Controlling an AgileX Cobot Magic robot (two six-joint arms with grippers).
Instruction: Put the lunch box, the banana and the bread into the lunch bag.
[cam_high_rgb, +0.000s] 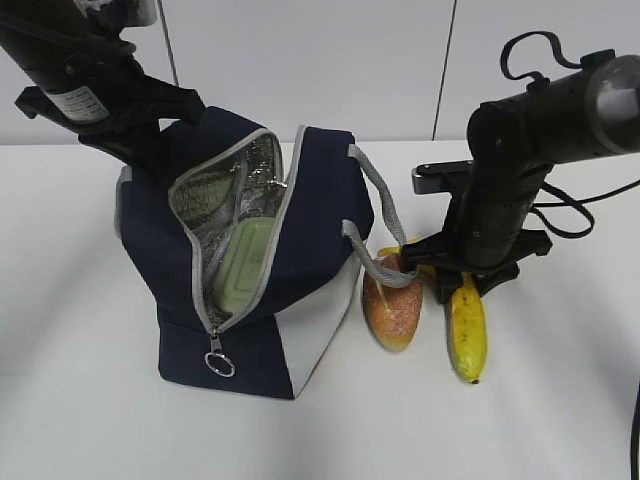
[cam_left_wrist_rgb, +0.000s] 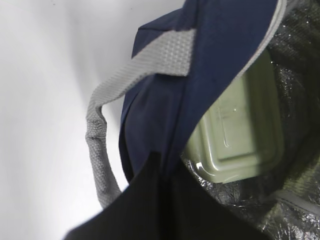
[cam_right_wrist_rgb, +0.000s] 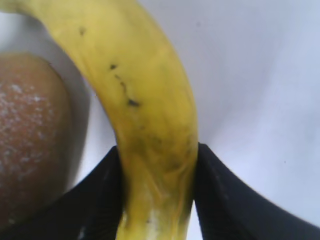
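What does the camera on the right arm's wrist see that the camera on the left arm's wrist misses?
Only the right wrist view shows the banana squeezed between the right hand's two dark fingers, with the bread lying beside it. Only the left wrist view shows the blue lunch bag, its grey handle, and the green-lidded lunch box already inside against the foil lining. Both show the white table.

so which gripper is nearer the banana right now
Right. The right gripper has its fingers on both sides of the banana, beside the bread. The left gripper is over at the lunch bag, pinching its fabric.
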